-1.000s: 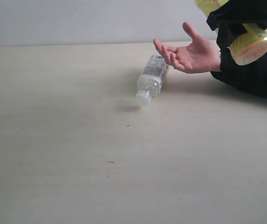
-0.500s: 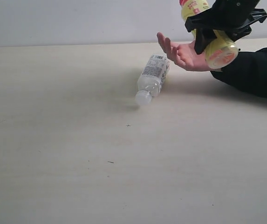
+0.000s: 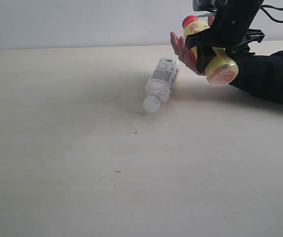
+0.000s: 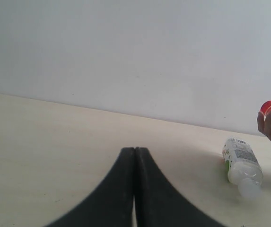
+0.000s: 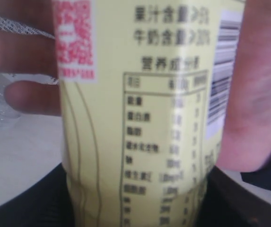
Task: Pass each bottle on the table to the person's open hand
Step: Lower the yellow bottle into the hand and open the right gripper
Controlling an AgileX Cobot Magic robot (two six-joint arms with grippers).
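Two bottles show: the yellow-labelled bottle (image 3: 219,61) hangs at 1 o'clock in the exterior view with the right gripper (image 3: 222,47) jaws clamped round its middle. Its red cap (image 3: 189,21) tilts toward 11 o'clock, and its side lies against the person's open hand (image 3: 181,48). At 8 o'clock of that hand, the white-labelled bottle (image 3: 162,81) lies on the tabletop (image 3: 82,158) near the far edge, cap toward 7 o'clock, with wide pale surface stretching from 3 round to 9 o'clock. The left gripper (image 4: 135,158), jaws pressed together, faces a plain pale wall (image 4: 126,47).
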